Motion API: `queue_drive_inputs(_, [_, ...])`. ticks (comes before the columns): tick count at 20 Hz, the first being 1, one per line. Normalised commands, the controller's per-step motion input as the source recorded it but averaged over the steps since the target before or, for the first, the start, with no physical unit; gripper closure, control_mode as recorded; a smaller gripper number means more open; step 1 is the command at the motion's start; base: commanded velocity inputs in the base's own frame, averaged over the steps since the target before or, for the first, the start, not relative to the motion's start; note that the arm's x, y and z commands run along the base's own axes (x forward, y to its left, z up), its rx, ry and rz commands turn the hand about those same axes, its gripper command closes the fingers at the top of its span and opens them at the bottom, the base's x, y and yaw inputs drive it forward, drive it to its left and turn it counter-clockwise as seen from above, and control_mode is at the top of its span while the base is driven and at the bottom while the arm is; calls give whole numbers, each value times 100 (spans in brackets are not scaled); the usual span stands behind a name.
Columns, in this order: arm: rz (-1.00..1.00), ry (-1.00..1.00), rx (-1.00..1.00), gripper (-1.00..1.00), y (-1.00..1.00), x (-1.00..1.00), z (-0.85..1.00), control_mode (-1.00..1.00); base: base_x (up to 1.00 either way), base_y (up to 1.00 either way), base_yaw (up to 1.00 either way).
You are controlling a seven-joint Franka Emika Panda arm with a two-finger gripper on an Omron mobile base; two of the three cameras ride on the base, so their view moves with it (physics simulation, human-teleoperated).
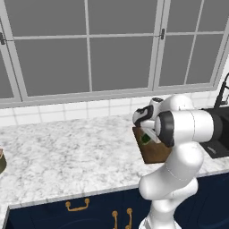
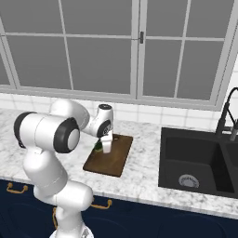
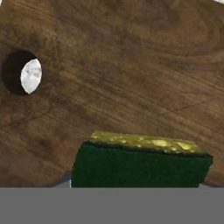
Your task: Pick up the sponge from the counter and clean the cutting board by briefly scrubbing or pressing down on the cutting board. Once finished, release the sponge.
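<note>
1. From my hand view I see the sponge [image 3: 140, 164] close up: a dark green scouring face with a bumpy, glistening yellow edge along its top. It sits at the bottom of the frame, right against the cutting board [image 3: 122, 74]. The finger tips are hidden by it.
2. That same view gives me the board's grain: dark brown wood with curved, swirling lines, and a small round hole [image 3: 26, 76] through which pale marbled stone shows.
3. My right base view shows the wider layout: the board [image 2: 116, 158] is a flat rectangle lying on the white-and-grey marbled worktop [image 2: 139, 181], left of a black sink [image 2: 200, 162] with a dark tap [image 2: 228, 116].
4. There the gripper [image 2: 106, 148] points down onto the board's far left part, with a dab of green, the sponge [image 2: 98, 146], just beside it.
5. In my left base view the arm's white body covers much of the board [image 1: 154, 152]; a bit of the green sponge [image 1: 146, 139] peeks out on it.
6. The jaws stand around the sponge, clamped on its sides, as far as I can judge.
7. Navy cabinets [image 1: 67, 212] with gold handles [image 1: 77, 205] run below the worktop.
</note>
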Motion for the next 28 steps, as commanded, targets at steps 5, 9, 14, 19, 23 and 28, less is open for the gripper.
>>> queue_drive_inputs(5, [-3,-13,-5,100,-9,31,-12,-100,0,0,0])
queue_drive_inputs(9, [-6,-12,-6,100,0,43,-21,-100,0,0,0])
queue_drive_inputs(14, [-5,-12,-5,100,-4,42,-17,-100,0,0,0])
queue_drive_inputs(19, [-4,-14,-2,100,-13,23,-24,-100,0,0,0])
queue_drive_inputs(23, [-5,-15,-5,100,-14,21,-37,-100,0,0,0])
queue_drive_inputs(28, [-6,-16,-5,100,-31,25,-32,-100,0,0,0])
